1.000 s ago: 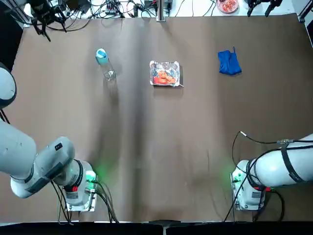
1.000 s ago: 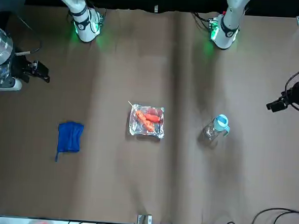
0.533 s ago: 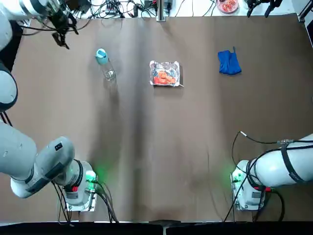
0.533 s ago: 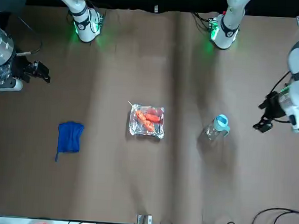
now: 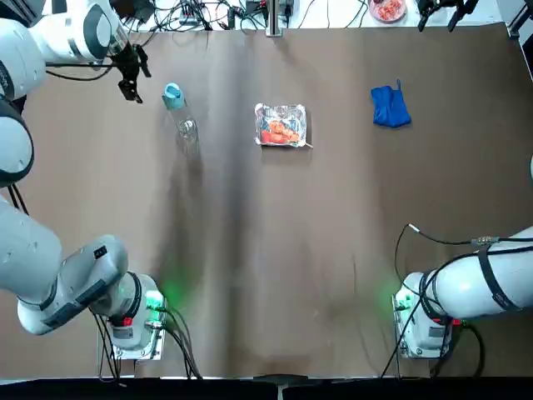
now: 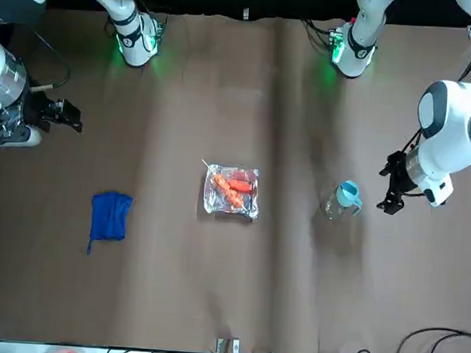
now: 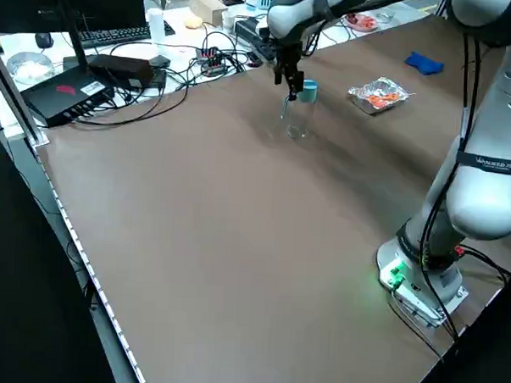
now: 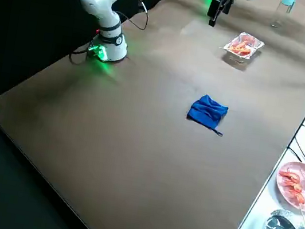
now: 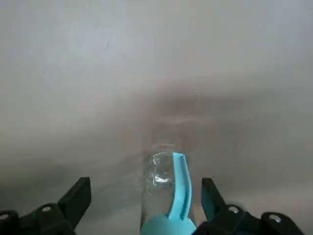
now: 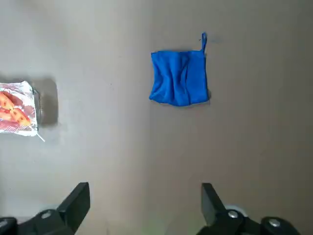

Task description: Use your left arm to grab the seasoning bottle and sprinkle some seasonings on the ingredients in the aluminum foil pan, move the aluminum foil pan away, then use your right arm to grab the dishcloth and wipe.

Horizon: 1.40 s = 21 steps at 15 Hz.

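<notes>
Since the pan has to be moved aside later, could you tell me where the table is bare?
Bare: the wide stretch between the aluminum foil pan and both arm bases, plus the gap between pan and dishcloth. Crowded: around the seasoning bottle, where the left tool is open.

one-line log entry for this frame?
phase: approach | left tool: open, beside clear blue-capped seasoning bottle | right tool: open, parked | crinkled silver foil pan: untouched

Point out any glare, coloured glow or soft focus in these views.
Top view: green glow on the table beside both arm bases. Front view: the foil pan glints. Left wrist view: the seasoning bottle looks soft, its clear body fading into the table.
</notes>
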Tool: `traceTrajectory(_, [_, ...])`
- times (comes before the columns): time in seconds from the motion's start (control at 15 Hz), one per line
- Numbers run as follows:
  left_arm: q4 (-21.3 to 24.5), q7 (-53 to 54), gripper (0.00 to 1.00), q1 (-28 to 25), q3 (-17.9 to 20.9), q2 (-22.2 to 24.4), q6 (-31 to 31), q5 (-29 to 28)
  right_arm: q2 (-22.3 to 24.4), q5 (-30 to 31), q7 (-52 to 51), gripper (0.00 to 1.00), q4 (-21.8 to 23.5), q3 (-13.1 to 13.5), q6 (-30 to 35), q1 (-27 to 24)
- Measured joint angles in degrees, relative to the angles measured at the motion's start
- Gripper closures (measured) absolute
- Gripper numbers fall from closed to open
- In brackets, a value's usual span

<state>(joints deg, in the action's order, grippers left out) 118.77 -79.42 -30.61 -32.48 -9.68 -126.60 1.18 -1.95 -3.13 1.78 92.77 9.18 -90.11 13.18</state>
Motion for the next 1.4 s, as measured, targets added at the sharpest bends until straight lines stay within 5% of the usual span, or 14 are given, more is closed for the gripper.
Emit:
traceTrajectory(0.2, [0.0,-2.6,0.00,0.7,0.1,-2.4,-0.8,-0.8,-0.8,0.0,0.0,0.00,0.1,0.0,-0.5,0.3])
traceTrajectory(0.67, [-2.2,-16.0,0.00,5.2,0.0,-8.9,-3.0,-15.7,-5.6,0.0,0.0,0.00,0.2,-0.2,-3.9,3.1])
traceTrajectory(1.4, [-2.9,-16.0,0.00,6.7,0.0,-13.3,-3.4,-20.6,-11.2,-1.0,0.0,0.00,0.3,0.0,-7.6,6.4])
